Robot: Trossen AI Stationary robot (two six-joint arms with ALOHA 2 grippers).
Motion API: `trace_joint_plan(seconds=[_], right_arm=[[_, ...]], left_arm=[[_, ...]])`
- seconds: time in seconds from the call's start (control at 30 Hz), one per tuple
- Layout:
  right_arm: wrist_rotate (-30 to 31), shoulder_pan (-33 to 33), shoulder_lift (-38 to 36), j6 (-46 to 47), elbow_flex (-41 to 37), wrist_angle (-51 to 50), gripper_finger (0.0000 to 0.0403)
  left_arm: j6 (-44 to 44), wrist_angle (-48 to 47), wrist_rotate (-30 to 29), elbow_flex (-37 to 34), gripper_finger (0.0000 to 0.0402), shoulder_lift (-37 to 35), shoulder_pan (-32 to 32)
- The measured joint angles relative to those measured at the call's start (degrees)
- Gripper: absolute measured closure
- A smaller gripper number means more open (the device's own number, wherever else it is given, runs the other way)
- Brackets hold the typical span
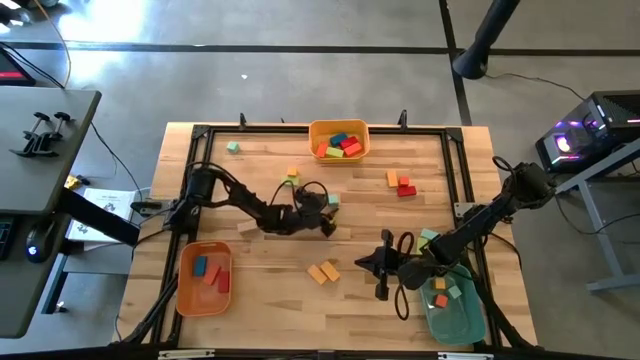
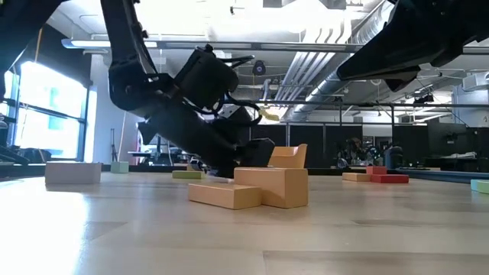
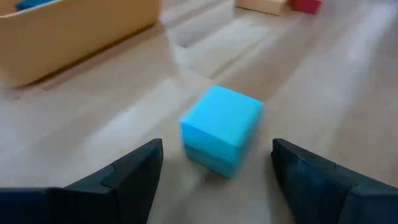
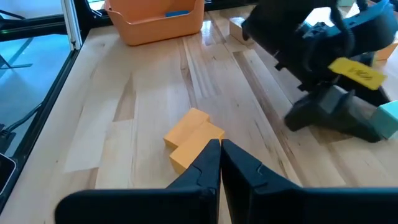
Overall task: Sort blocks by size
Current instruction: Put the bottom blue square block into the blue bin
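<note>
left wrist view put a teal cube (image 3: pixel 221 130) right in front of you, sitting on the wooden table (image 3: pixel 348 81) between the two dark fingers (image 3: pixel 127 177) of the left gripper (image 3: pixel 214 171), which stood wide apart with nothing in them; the cube was not touched by either finger. from above, that left gripper (image 1: pixel 328 213) was near the middle of the table, with the teal cube (image 1: pixel 334 201) at its tip and small yellow and green blocks (image 1: pixel 291 178) close by.

your right gripper (image 4: pixel 220 160) had its fingers pressed together on nothing, hanging just short of a pair of orange blocks (image 4: pixel 191 138) that lay touching each other. in the high view the right gripper (image 1: pixel 380 268) sat toward the front right, the orange pair (image 1: pixel 323 271) just beside it.

other blocks lay scattered: an orange and red group (image 1: pixel 400 184) toward the right and a lone green one (image 1: pixel 233 147) at the far left corner.

an orange bin (image 1: pixel 339 141) at the far edge held red, green and blue pieces. a second orange bin (image 1: pixel 205 277) at the front left held blue and red ones. a teal bin (image 1: pixel 453 304) at the front right, partly under the right arm, held a few small blocks.
</note>
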Motion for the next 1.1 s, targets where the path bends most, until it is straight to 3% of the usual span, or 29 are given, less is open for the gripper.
trace_joint_plan(seconds=[0.17, 0.37, 0.5, 0.63, 0.77, 1.0, 1.1], right_arm=[[0.0, 0.0, 0.0, 0.0, 0.0, 0.0, 0.0396], [0.0, -1.1, 0.0, -0.5, 0.0, -0.2, 0.0396], [0.0, -1.5, 0.0, -0.3, 0.0, -0.2, 0.0396], [-0.7, -0.3, -0.2, -2.3, 0.0, -0.1, 0.0396], [-2.8, 1.8, -2.1, -6.6, 0.0, -0.8, 0.0396], [-5.0, 1.9, -4.3, -16.5, 0.0, -0.9, 0.0396], [-4.8, 0.6, -4.3, -19.8, 0.0, -3.5, 0.0389]], left_arm=[[1.5, 0.5, 0.8, 0.0, 0.0117, 0.0, 2.6], [10.2, 3.9, 7.9, -0.2, 0.0127, 0.0, 5.1], [10.5, 3.3, 12.2, -0.1, 0.0162, -0.1, 6.4], [10.7, 3.9, 15.5, -0.1, 0.0225, -0.1, 6.5], [11.0, 6.2, 25.0, -0.2, 0.0293, -0.1, 6.3], [8.7, 5.8, 46.8, -0.4, 0.0297, -4.5, 2.6], [8.7, 7.4, 52.1, -0.1, 0.0297, -7.4, 0.9]])
